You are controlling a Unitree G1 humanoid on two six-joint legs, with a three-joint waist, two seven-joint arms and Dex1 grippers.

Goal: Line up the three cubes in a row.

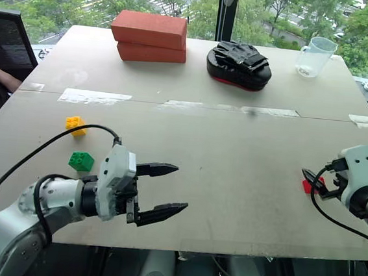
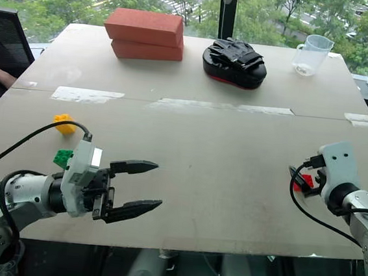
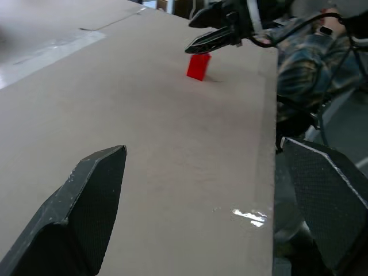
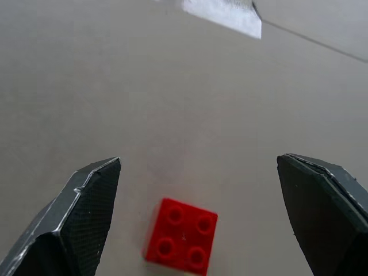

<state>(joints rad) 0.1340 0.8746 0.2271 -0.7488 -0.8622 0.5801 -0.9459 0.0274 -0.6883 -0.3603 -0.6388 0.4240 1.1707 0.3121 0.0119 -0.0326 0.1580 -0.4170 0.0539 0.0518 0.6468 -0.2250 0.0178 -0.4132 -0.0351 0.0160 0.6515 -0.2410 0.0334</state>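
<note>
Two cubes (image 1: 78, 142) left on table (image 1: 232, 182) – third cube (image 4: 181, 236) far right; bricks (image 1: 150, 37) stacked behind.

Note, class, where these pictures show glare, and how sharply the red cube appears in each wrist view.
Left eye view: pale glare on the table. Left wrist view: bright glint near the table's edge; red cube small, soft. Right wrist view: red cube crisp, studs countable.

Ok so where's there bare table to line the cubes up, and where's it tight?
The broad middle of the table is bare, between the open left hand and the red cube, below the tape strips. It is tight at the near left around the yellow cube and green cube, and by the open right hand over the red cube.
</note>
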